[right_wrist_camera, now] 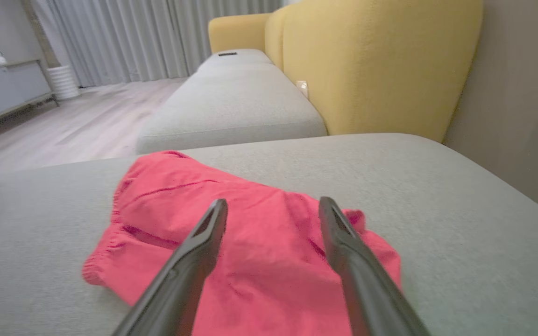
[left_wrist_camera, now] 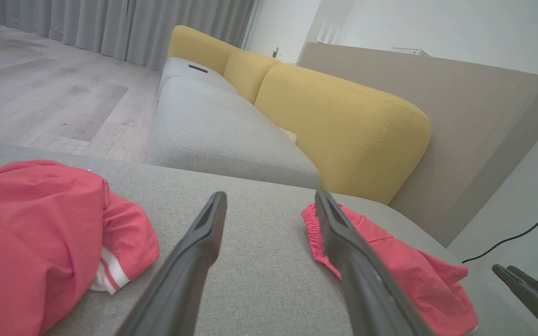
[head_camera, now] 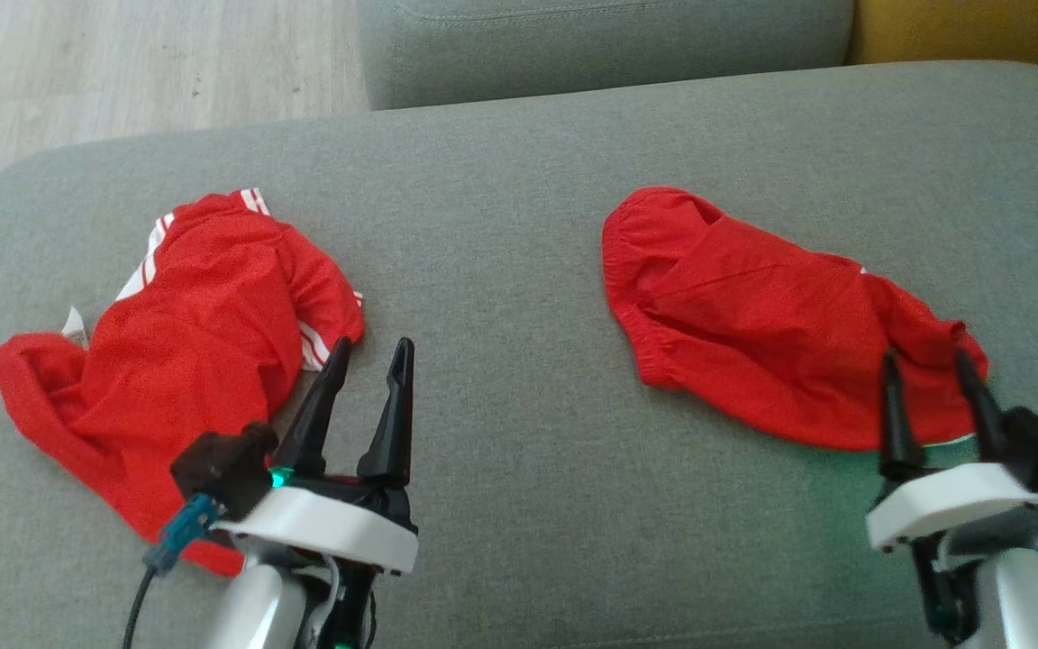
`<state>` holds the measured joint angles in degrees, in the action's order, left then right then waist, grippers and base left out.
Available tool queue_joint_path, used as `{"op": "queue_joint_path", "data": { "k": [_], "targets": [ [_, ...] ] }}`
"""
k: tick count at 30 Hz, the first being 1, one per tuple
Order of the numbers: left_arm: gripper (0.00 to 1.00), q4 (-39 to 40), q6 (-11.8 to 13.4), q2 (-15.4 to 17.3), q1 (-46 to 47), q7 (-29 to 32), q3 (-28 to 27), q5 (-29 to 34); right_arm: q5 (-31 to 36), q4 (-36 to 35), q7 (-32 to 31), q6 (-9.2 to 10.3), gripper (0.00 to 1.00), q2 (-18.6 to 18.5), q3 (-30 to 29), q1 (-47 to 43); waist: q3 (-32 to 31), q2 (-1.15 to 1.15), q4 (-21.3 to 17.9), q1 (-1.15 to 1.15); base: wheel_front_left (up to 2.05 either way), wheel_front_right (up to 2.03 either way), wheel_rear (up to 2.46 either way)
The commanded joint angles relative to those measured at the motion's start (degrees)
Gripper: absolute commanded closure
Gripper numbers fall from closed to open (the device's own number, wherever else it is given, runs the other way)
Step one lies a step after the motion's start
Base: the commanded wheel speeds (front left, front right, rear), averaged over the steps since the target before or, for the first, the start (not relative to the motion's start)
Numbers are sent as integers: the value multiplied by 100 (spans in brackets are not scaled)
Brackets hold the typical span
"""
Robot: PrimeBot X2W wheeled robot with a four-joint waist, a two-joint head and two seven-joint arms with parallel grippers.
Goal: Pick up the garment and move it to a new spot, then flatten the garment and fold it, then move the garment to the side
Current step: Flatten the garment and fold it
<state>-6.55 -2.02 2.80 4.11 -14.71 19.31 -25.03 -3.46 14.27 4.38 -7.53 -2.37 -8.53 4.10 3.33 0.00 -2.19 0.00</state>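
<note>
Down at the near edge, two grippers are counted. The left gripper (head_camera: 373,347) is seen with its fingers spread wide and nothing between them, tips pointed just beside the near right corner of the striped garment (head_camera: 204,361). The right gripper (head_camera: 924,361) is likewise seen wide open; its tips are held over the near right end of the plain garment (head_camera: 753,333), and no fabric is pinched between them.

Two garments are counted, both red, both lying crumpled on the one large grey cushion (head_camera: 501,270). The striped one is marked by white stripes along its hems and a small white label at its left; it is bunched up close to the cushion's rounded left edge. The plain one is laid well apart to the right, its gathered waistband turned toward the middle of the cushion.

Between the two, a broad bare strip of grey is left free, and more bare cushion is seen behind both garments and to the right of the plain one.

Farther off, a second grey seat cushion (head_camera: 600,45) is butted against the far edge, with a yellow backrest (head_camera: 969,27) at its right. Pale wooden floor (head_camera: 122,63) is seen beyond the far left corner, and grey curtains (left_wrist_camera: 110,23) are hung at the far end.
</note>
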Motion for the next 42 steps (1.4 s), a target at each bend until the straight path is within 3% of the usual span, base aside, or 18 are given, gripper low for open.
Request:
{"op": "queue_joint_path", "data": {
  "k": [1,12,18,23,26,30,42],
  "targets": [
    [0,215,4,8,190,-29,-205,-5,-78,-252,104,4,0,-51,309,55,1,0,-11,0,0,0,0],
    [0,70,-142,8,379,-29,36,99,-260,-247,211,4,0,-51,508,-16,218,0,-68,0,0,0,0],
    [0,-598,-431,8,947,-29,739,359,-223,-308,283,4,0,-51,345,213,527,0,-259,0,0,0,0],
    [0,-1414,-527,8,1643,-29,1461,385,-178,-325,287,4,0,-51,224,405,778,0,-496,0,0,0,0],
    [0,-1759,-540,8,2021,-29,1745,259,-287,-301,235,4,0,-51,573,469,831,0,-620,0,0,0,0],
    [0,-1682,-494,8,2228,-29,1540,61,-373,-313,217,4,0,-51,1059,538,867,0,-612,0,0,0,0],
    [0,-795,-199,8,1521,-29,632,334,-415,-112,366,4,0,-51,1127,474,509,0,270,0,0,0,0]
  ]
}}
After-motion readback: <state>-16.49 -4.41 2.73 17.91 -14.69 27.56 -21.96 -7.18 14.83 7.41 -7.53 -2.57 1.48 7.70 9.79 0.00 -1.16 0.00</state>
